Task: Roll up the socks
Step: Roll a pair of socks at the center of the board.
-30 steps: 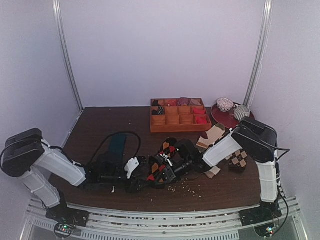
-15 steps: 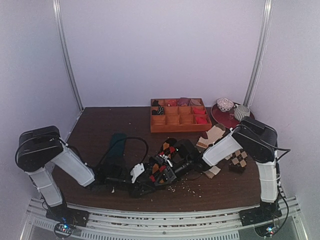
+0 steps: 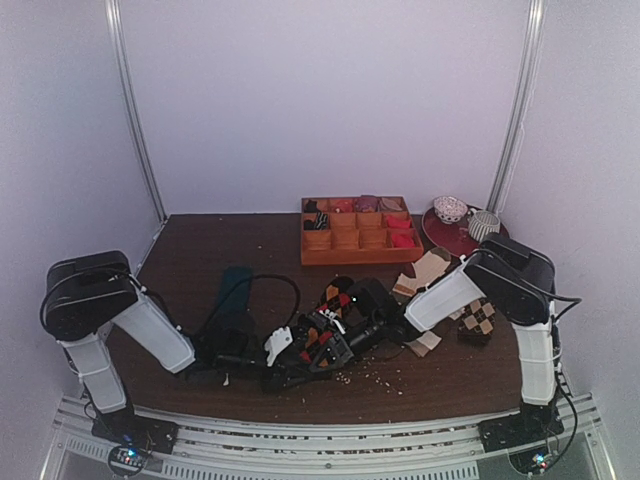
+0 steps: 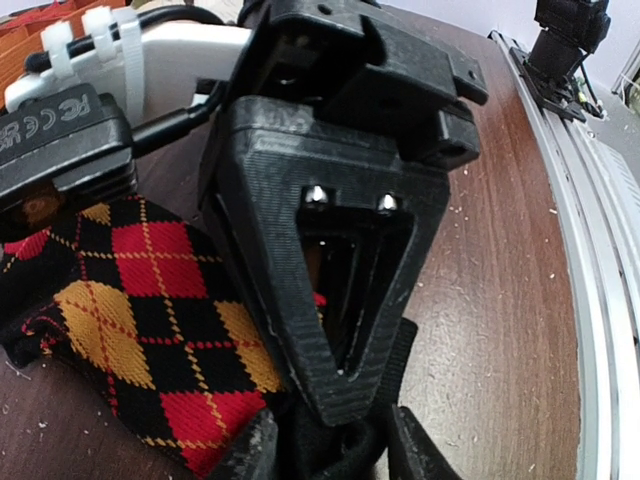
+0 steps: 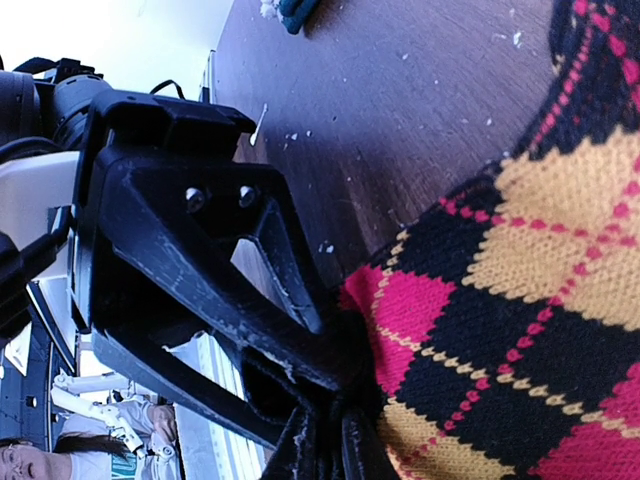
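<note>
Left pincer (image 4: 330, 455) and right pincer (image 5: 325, 445) each pinched the socks (image 3: 322, 332), bunched on the tabletop (image 3: 200, 250) before the tray (image 3: 360, 242); so crowded, they might clash or pull the roll loose

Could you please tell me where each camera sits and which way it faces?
Top external: above and behind the bases, looking down at the table; left arm and right arm meet at the socks.
Left wrist: low over the table, facing the right gripper; own fingers at bottom.
Right wrist: low, facing the left gripper; own fingers at bottom.
Both wrist views share the socks.
</note>
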Available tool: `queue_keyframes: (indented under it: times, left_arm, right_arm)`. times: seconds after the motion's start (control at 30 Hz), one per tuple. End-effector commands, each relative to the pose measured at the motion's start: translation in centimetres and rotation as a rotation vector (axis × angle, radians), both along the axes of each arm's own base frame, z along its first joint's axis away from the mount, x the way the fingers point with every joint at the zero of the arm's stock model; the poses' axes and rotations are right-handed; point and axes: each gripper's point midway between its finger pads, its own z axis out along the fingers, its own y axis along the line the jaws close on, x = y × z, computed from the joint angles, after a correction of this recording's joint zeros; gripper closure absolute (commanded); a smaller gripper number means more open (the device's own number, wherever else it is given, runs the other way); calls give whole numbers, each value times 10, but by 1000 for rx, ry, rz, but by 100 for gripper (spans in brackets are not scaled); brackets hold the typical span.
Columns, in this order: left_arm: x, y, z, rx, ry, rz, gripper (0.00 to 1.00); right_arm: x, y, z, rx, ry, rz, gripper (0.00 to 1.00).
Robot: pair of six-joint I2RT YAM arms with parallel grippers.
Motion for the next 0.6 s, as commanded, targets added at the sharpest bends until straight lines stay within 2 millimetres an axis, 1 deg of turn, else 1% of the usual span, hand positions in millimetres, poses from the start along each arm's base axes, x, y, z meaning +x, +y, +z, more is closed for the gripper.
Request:
queue_keyframes:
  times: [0.0,0.13,0.17,0.2,0.3,0.4,0.47,0.53,0.57]
  left_arm:
    - [-4,-1,-4,-6,10,-18,70]
    - [-5,-3,-8,7,23,-31,85]
    - [-6,-3,-10,13,28,-33,94]
    - [-6,-3,-12,19,33,-33,100]
    - [-10,0,-19,29,58,-36,100]
    - [-16,2,-22,25,91,-43,100]
    - [-18,4,-24,27,126,-44,100]
    - [-20,5,-25,23,171,-41,100]
    - [-20,7,-26,25,197,-30,100]
  right_arm:
    - [-19,-33,-54,-210,106,-25,89]
    - [-18,-32,-51,-201,97,-23,89]
    - [-17,-31,-49,-195,90,-22,89]
    - [-16,-30,-48,-190,83,-21,89]
    - [-12,-26,-41,-170,59,-17,87]
    - [-8,-21,-29,-135,20,-6,80]
    - [-2,-16,-12,-94,-33,-1,73]
    - [4,-11,13,-31,-117,2,68]
    - [8,-9,30,15,-181,2,66]
